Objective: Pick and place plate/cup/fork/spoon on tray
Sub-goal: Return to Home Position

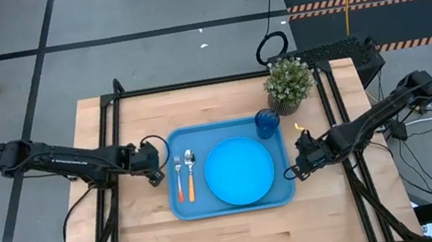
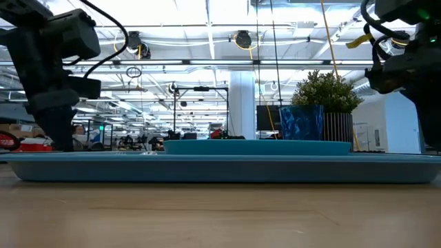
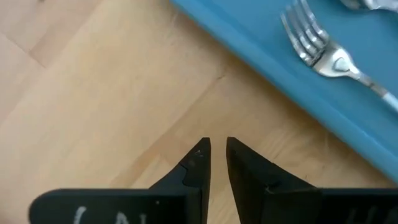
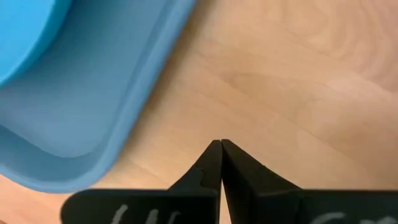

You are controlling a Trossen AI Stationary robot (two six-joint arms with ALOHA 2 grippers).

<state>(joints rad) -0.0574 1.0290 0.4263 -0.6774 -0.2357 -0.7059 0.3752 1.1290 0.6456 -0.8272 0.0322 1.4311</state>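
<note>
The light-blue tray (image 1: pixel 212 206) lies in the middle of the table. On it rest the round sky-blue plate (image 1: pixel 239 170), the dark-blue cup (image 1: pixel 267 122) upright in the far right corner, and the fork (image 1: pixel 179 179) and spoon (image 1: pixel 190 173) side by side at the left, handles toward the near edge. My left gripper (image 3: pixel 217 146) hovers over bare wood just outside the tray's left rim (image 3: pixel 292 87), its fingers a narrow gap apart with nothing between them; the fork's tines (image 3: pixel 308 40) show beyond. My right gripper (image 4: pixel 221 144) is shut over bare wood beside the tray's right rim (image 4: pixel 134 118).
A potted green plant (image 1: pixel 288 83) stands just past the tray's far right corner, close to the cup. Black frame rails (image 1: pixel 106 112) run along the table's left, right and far sides. Bare wood (image 1: pixel 243 238) stretches between the tray and the near edge.
</note>
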